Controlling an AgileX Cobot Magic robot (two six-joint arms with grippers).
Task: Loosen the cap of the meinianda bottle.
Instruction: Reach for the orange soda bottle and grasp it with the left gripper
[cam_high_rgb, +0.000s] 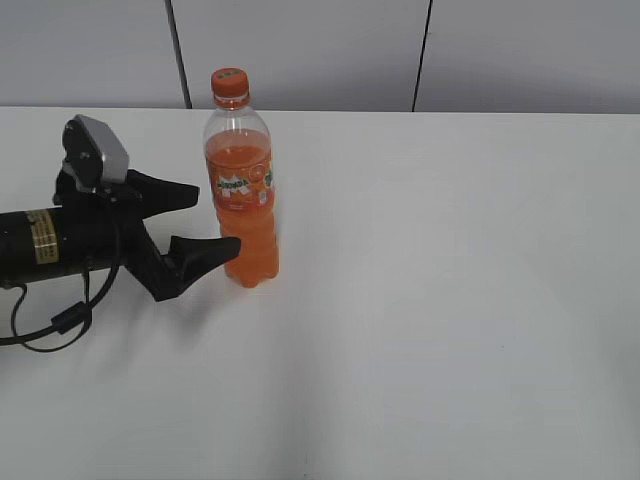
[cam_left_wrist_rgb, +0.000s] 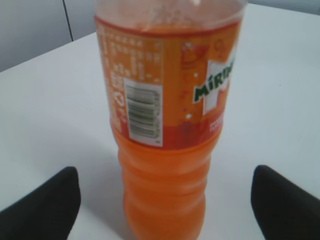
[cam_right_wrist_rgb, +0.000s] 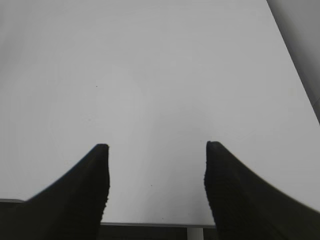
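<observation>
Meinianda bottle (cam_high_rgb: 241, 190) stood upright on the table (cam_high_rgb: 450, 300), cap (cam_high_rgb: 229, 84) on — left end effector (cam_high_rgb: 212, 222) spread apart beside its lower body, not touching; right end effector (cam_right_wrist_rgb: 155, 170) likewise apart.

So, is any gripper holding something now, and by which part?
Nothing is held. The left gripper is open around the meinianda bottle, low on its body; the right gripper is open, empty.

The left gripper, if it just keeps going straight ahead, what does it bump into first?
Most likely the meinianda bottle. The left gripper is open and points at the bottle's ribbed lower body, which stands centred between its two fingers in the left wrist view. Nothing else lies between them.
</observation>
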